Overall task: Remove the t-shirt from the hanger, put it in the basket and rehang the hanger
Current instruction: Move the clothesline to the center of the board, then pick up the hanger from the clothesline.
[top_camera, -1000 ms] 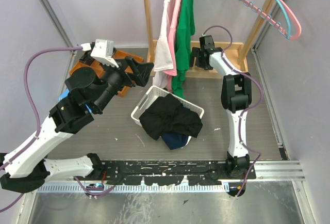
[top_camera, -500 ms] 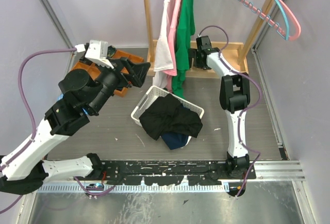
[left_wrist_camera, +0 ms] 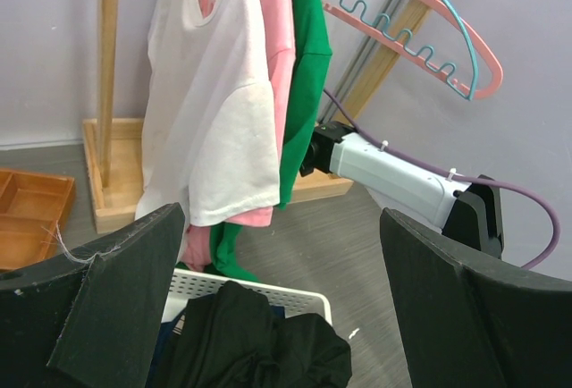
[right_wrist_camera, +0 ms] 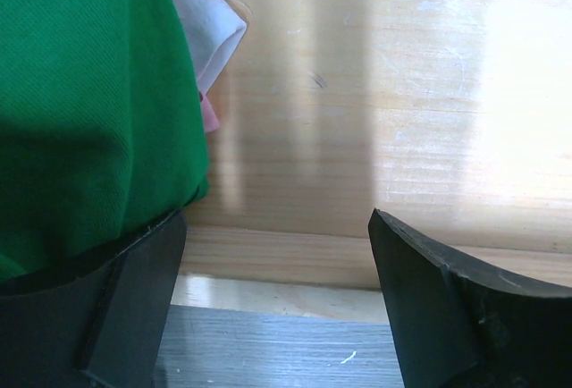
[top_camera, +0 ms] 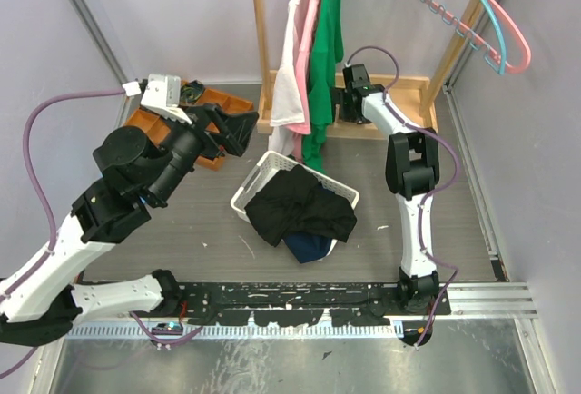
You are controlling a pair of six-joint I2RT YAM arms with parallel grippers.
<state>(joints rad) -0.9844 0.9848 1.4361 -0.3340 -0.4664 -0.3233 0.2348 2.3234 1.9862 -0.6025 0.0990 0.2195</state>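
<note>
Green t-shirt (top_camera: 324, 58) hanging limp on rack (top_camera: 259, 31)

The t-shirt is hanging on the rack beside a pink top (left_wrist_camera: 273, 30) and a white top (left_wrist_camera: 214, 120). Being soft, light cloth, it is likely inviting a pinch at hem or shoulder. Right fingers (right_wrist_camera: 125, 316) are standing apart just beside it; left fingers (left_wrist_camera: 116, 316) are gaping wide, farther from the rack.

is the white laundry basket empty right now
No, a black garment is heaped in the white basket and spills over its rim, with a blue piece showing under it.
</note>
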